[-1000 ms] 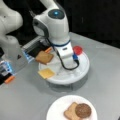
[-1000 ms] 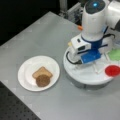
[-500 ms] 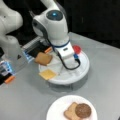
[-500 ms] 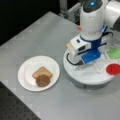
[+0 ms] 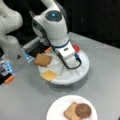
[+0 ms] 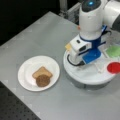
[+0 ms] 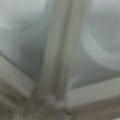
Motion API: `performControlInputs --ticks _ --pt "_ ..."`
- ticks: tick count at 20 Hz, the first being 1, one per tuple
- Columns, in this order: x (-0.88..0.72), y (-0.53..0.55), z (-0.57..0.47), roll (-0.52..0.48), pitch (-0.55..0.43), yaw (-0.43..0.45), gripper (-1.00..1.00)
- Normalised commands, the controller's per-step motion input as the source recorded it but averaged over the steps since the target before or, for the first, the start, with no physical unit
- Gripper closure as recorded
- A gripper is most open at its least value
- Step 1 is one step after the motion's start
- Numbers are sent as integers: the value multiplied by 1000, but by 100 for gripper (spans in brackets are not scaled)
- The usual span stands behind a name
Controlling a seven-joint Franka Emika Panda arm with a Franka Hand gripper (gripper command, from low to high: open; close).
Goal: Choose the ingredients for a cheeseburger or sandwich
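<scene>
Arm (image 5: pixel 53 27) bent down over divided tray (image 6: pixel 87 75), claw hidden, grip can't tell

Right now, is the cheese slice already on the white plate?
No. The cheese slice lies on the round tray; the plate holds only toast and patty.

Glossy white rounded Franka arm (image 5: pixel 51 27) is showing off chunky, bulbous joint housings in both front views. A round dark cap with a glowing blue dot (image 5: pixel 53 15) is sitting on the wrist joint. A blue band (image 6: pixel 93 40) is wrapping the lower wrist, a blue block is sticking out beneath, and a black cable (image 5: pixel 68 65) is looping around the white hand body.
</scene>
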Motion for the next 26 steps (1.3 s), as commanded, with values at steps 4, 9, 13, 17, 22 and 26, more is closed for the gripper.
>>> performControlInputs --ticks 4,9,13,17,22,26 --pt "-197 -77 -258 212 83 -2 -100" --pt "-285 -12 -207 205 129 -137 -100" --pt "-353 81 -100 165 153 -253 -100" --pt "-271 117 -43 153 106 -247 -100" --pt "-192 116 -9 126 50 -210 -100" --pt "-211 68 141 11 24 -232 -100"
